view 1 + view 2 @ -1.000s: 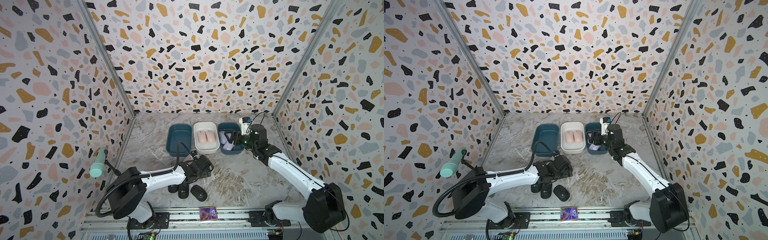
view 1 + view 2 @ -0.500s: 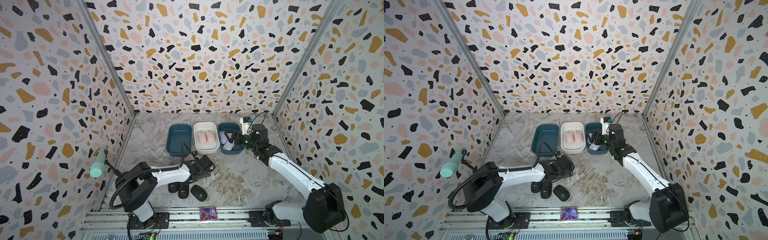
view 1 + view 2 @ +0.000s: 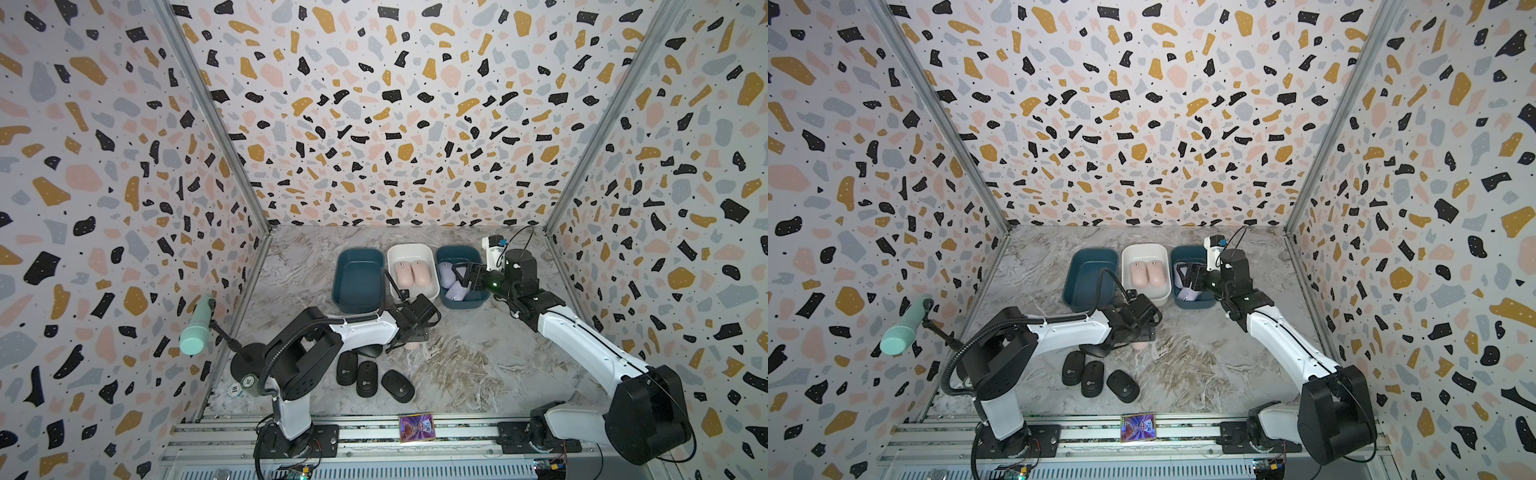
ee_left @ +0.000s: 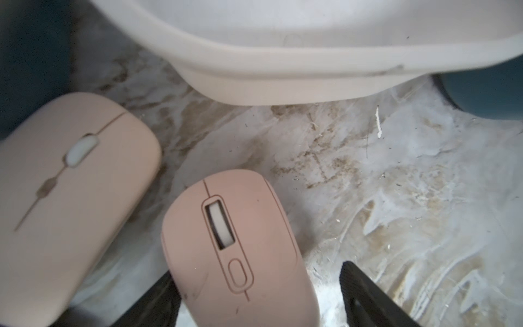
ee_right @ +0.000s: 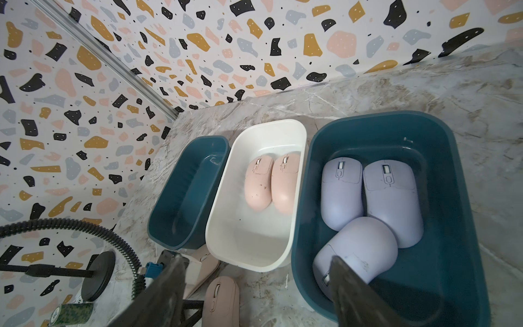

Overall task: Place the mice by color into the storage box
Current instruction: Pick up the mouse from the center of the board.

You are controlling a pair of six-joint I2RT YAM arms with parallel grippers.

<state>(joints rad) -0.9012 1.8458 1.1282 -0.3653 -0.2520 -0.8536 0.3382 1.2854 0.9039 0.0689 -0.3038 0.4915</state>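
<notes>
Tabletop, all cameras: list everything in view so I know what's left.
Black mice: three, black, loose on the table by the front rail; maybe a fourth under the left arm.
Pink mice: four, pale pink, two in the white bin, two loose before it.
Lilac mice: three, lilac, in a teal bin.
Bins: three, white between two teal, back row; second teal bin holds nothing.
Cylinder on stand: one, mint green, beside the left arm.
Card: one, multicoloured, on the front rail.
Left pincer: open, straddling a loose pink mouse.
Right pincer: open, holding nothing, over the lilac mice.
</notes>
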